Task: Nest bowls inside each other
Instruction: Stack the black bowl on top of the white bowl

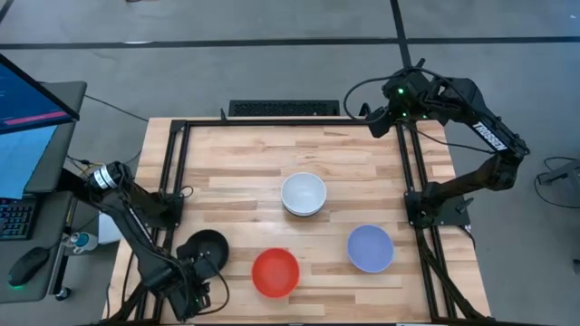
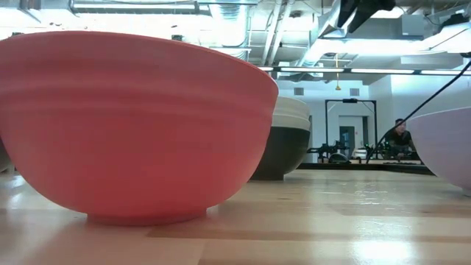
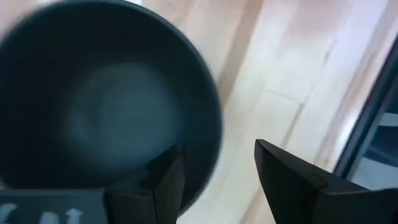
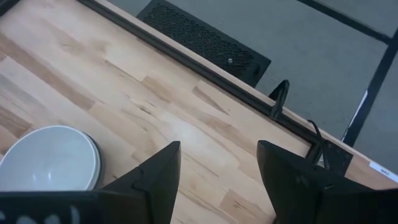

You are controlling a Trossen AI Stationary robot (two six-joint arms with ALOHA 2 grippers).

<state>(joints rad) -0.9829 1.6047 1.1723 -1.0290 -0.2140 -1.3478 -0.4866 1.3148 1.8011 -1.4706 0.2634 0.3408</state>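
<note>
Black bowl (image 1: 205, 246) straddled by left end effector (image 1: 201, 269), fingers parted.

Hidden, cropped and blurred parts

In the left wrist view the black bowl (image 3: 106, 106) is blurred and cut off at nine o'clock. The low view crops the red bowl (image 2: 132, 125) and lavender bowl (image 2: 445, 147); the stacked bowls (image 2: 287, 143) are half hidden behind the red one.

The wooden table (image 1: 236, 154) carries a white-topped stack (image 1: 304, 195), black bowl (image 1: 203, 246), red bowl (image 1: 275, 273) and lavender bowl (image 1: 371, 248).
</note>
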